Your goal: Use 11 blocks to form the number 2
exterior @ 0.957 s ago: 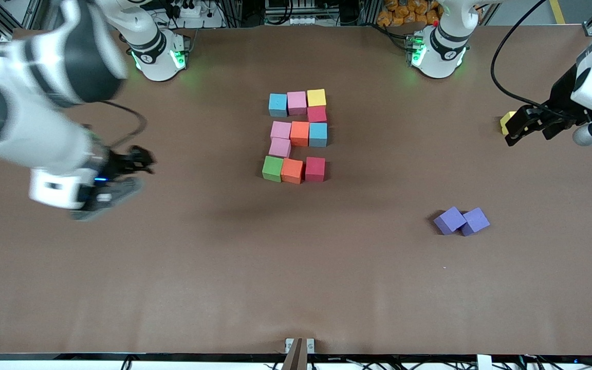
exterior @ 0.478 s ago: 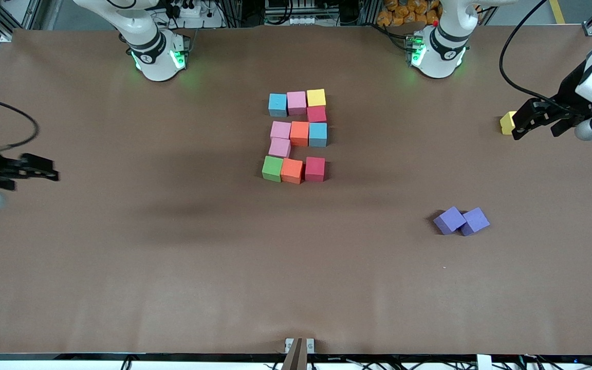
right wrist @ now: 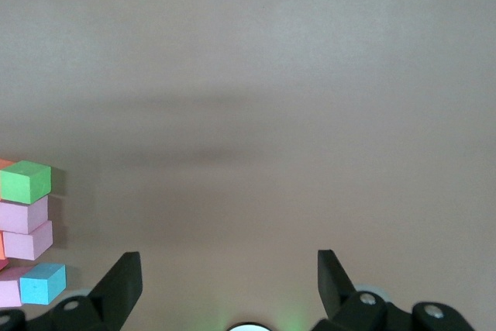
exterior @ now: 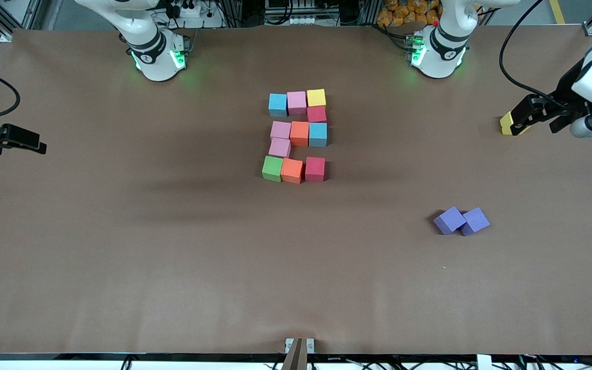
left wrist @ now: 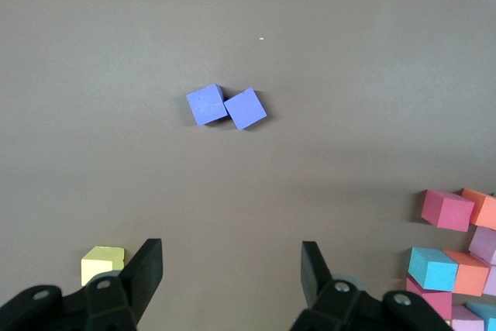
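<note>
We see the number 2 (exterior: 297, 136) laid out in the upper centre of the front view, eleven blocks in five rows: light blue block (exterior: 277, 104), pink and yellow block (exterior: 316, 97) in the top row, a red block (exterior: 316, 114) under the yellow one, then pink, orange and light blue, a single pink block (exterior: 279, 147) below that, and green block (exterior: 273, 168), orange and red along the bottom. Our left gripper (exterior: 527, 117) hangs at the right edge of that view, well apart from the digit, its fingers spread with nothing between them; a stray yellow cube (exterior: 505, 123) sits on the table just beside its tip, and in the left wrist view that cube (left wrist: 102, 264) lies outside the fingers. Our right gripper (exterior: 16, 140) hangs at the left edge, also well apart from the digit, fingers wide and empty. Two purple cubes (exterior: 461, 221) touch each other in the lower right of the front view.
</note>
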